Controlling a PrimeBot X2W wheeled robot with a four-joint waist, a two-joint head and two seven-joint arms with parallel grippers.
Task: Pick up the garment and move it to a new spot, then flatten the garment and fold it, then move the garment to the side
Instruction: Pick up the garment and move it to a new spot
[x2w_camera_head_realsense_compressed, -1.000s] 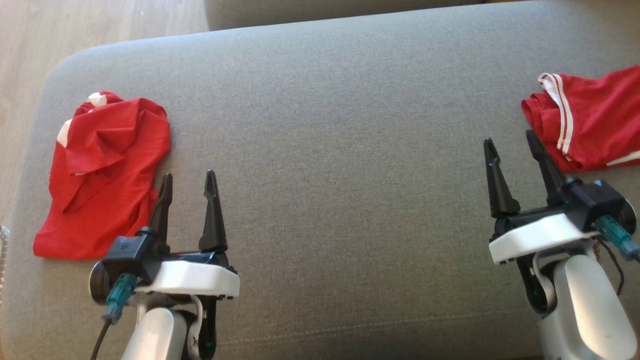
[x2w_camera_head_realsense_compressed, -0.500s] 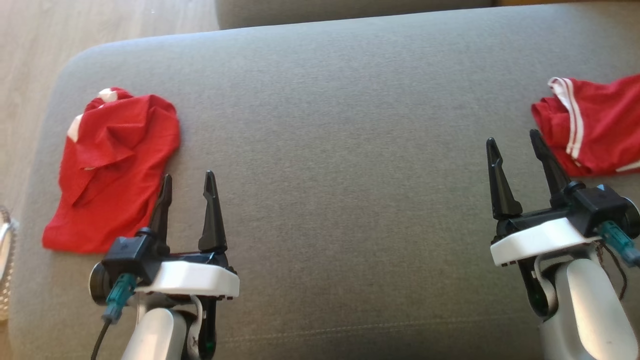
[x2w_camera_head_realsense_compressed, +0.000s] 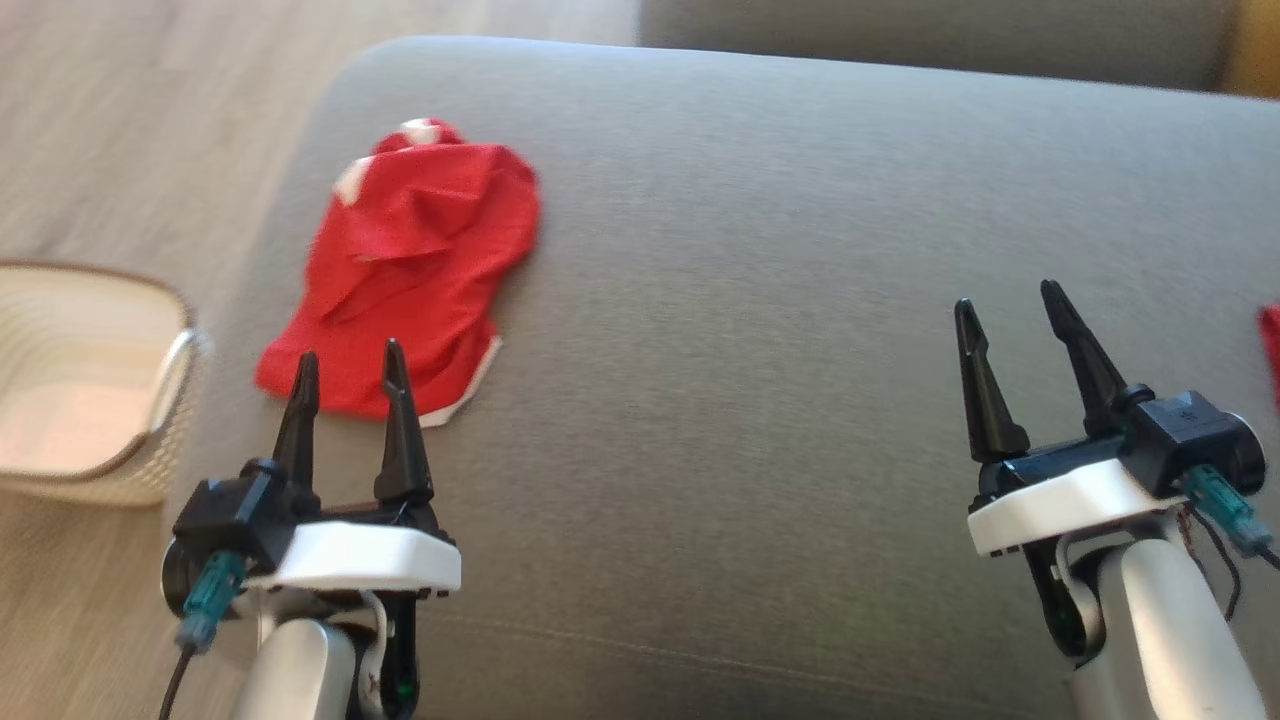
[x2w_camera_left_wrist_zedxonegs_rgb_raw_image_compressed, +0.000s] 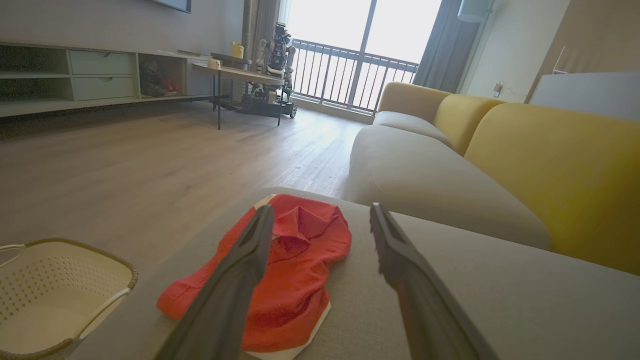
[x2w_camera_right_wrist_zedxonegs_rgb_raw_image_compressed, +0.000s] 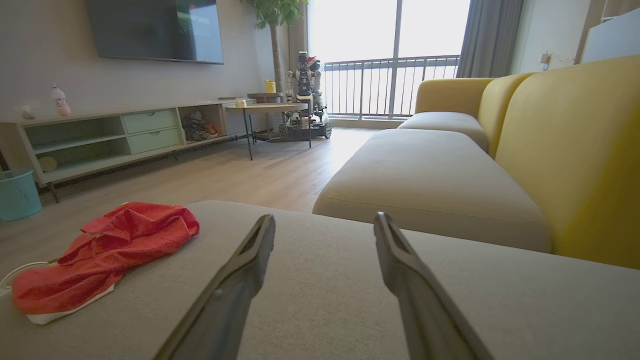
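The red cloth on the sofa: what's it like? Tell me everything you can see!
The red garment is a crumpled heap of thin, soft-looking fabric, with white trim at its far end and near hem. It lies creased, not spread flat, near the left end of the grey sofa cushion. The open left gripper points at its near edge without holding it.

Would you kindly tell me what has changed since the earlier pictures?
The head camera swung left, bringing the basket into view. Nothing itself moved or was gripped: the garment lies crumpled on the sofa, left gripper and right gripper open and empty.
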